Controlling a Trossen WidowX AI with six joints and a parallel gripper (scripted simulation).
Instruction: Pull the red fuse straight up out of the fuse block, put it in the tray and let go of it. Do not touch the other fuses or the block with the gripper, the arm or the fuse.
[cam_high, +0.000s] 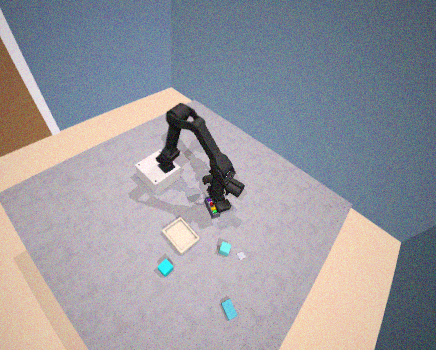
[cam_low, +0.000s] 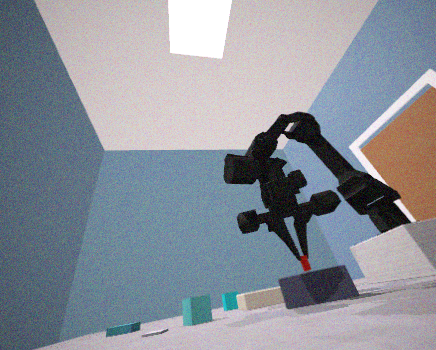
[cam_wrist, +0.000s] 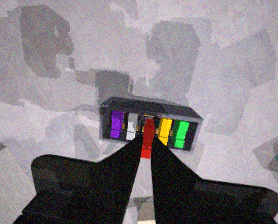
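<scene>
You see the black arm (cam_high: 200, 135) bent over the fuse block (cam_high: 213, 207) on the grey bench (cam_high: 100, 225); the pale tray (cam_high: 180, 235) lies near, three cyan blocks beyond it.

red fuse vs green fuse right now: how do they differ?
The red fuse is clamped in the claw; the green fuse is untouched. The red fuse is lifted above the fuse block; the green fuse sits seated in its end slot. Both look like similar small upright blocks.
</scene>
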